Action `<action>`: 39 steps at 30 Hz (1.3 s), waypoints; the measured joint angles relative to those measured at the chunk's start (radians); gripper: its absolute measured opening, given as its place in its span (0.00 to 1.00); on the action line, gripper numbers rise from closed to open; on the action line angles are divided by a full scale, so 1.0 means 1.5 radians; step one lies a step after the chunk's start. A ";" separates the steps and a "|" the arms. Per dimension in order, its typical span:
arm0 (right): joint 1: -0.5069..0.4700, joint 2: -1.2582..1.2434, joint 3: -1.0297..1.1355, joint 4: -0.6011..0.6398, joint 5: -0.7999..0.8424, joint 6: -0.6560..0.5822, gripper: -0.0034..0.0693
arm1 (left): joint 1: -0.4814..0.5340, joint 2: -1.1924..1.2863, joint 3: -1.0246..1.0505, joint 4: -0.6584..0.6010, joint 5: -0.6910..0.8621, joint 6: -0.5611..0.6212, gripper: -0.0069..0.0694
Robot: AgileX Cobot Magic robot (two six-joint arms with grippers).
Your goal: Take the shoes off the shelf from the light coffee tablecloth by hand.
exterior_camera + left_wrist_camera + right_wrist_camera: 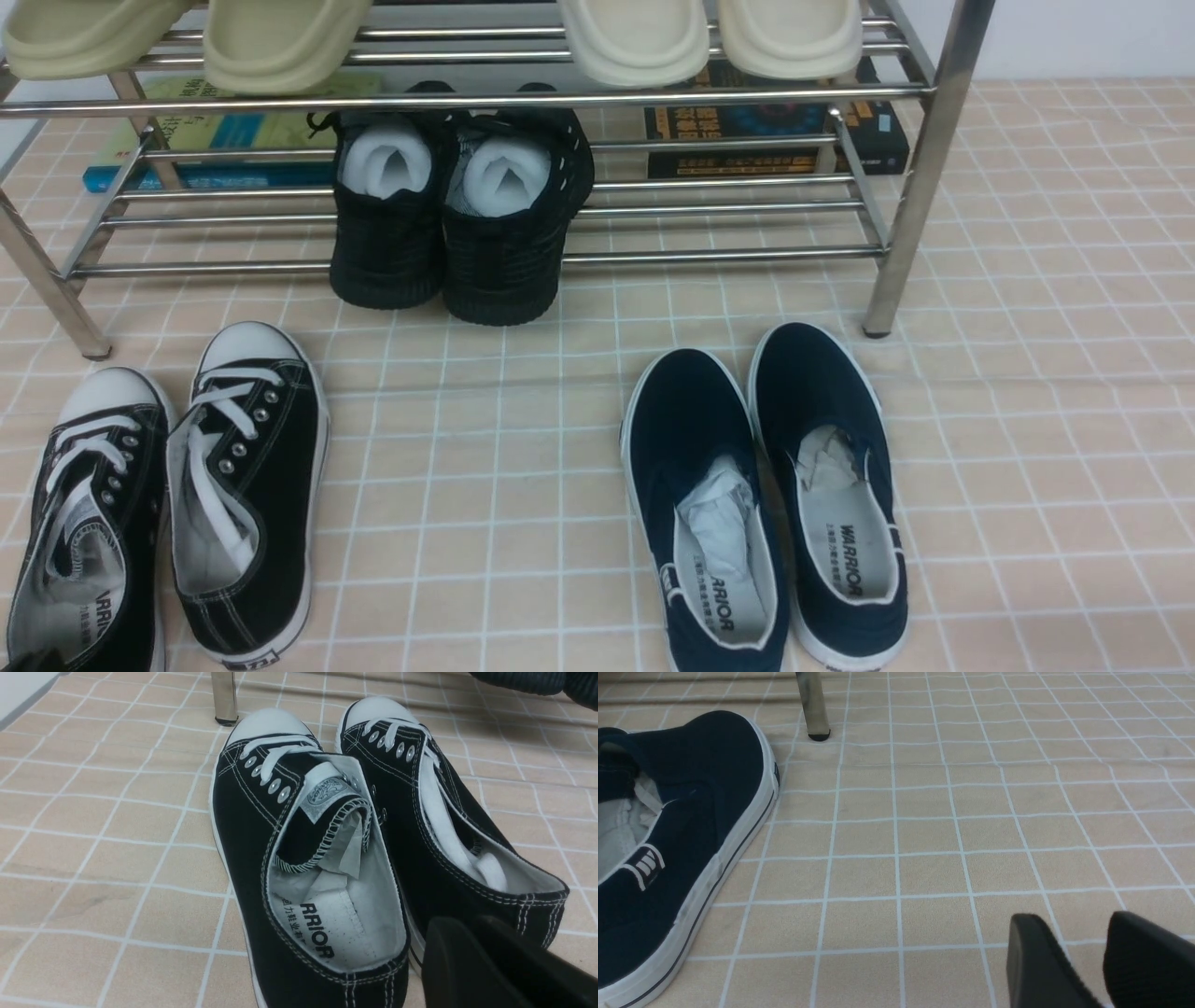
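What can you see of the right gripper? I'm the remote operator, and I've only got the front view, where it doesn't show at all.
Observer: In the right wrist view, the right gripper hangs over the tablecloth with its jaws apart and nothing between them.
Operator: And the left one? I get just a dark scrap in the corner.
Observer: The left wrist view shows the left gripper by the heels of the black lace-up sneakers, its jaws close together.
Operator: Is there anything on the tongue of the outer sneaker?
Observer: Yes, a pale label with a round printed emblem.
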 joint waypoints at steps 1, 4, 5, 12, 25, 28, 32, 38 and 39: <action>0.000 0.000 0.000 0.000 0.000 0.000 0.38 | 0.000 0.000 0.000 0.000 0.000 0.000 0.19; 0.000 0.000 0.000 0.000 0.000 0.000 0.38 | 0.000 0.000 0.000 0.000 0.001 0.000 0.20; 0.000 0.000 0.000 0.000 0.000 0.000 0.38 | 0.000 0.000 0.000 0.001 0.001 0.000 0.20; 0.000 0.000 0.000 0.000 0.000 0.000 0.38 | 0.000 0.000 0.000 0.008 0.001 0.000 0.21; 0.000 0.000 0.000 0.000 0.000 0.000 0.38 | 0.000 0.000 0.000 0.009 0.002 0.000 0.23; 0.000 0.000 0.000 0.000 0.000 0.000 0.38 | 0.000 0.000 0.000 0.011 0.002 0.000 0.23; 0.000 0.000 0.000 0.000 0.000 0.000 0.38 | 0.000 0.000 0.000 0.013 0.002 0.000 0.23; 0.000 0.000 0.000 0.000 0.000 0.000 0.38 | 0.000 0.000 0.000 0.013 0.002 0.000 0.24; 0.000 0.000 0.000 0.000 0.000 0.000 0.38 | 0.000 0.000 0.000 0.013 0.002 0.000 0.24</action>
